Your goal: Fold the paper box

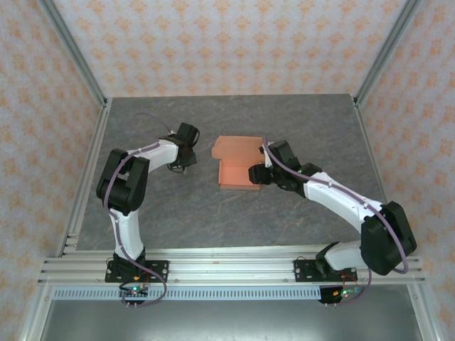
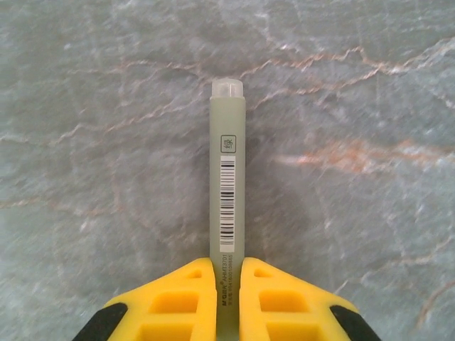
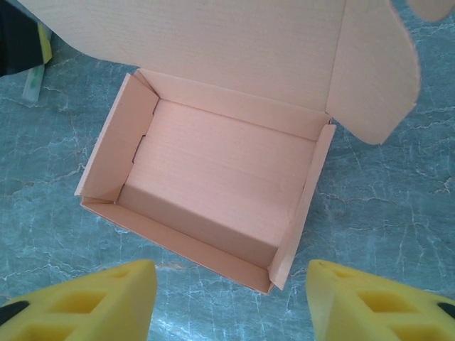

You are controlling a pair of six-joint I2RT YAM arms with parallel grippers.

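Surface: grey marbled table point(image 1: 213, 213).
Paper box point(image 3: 213, 177): set mid-table, walls raised, lid point(image 3: 213, 42) left open, presumably for closing.
Right gripper point(image 3: 229, 280): partly open before the near wall, nothing held.
Left gripper point(image 2: 227, 273): clamped on a grey barcoded tube point(image 2: 227, 163), well apart.

Pale floral-patterned walls point(image 1: 213, 42) enclose a grey marbled table point(image 1: 213, 220) framed by aluminium rails point(image 1: 227, 268).

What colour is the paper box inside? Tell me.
Salmon-orange; the paper box shows best in the right wrist view.
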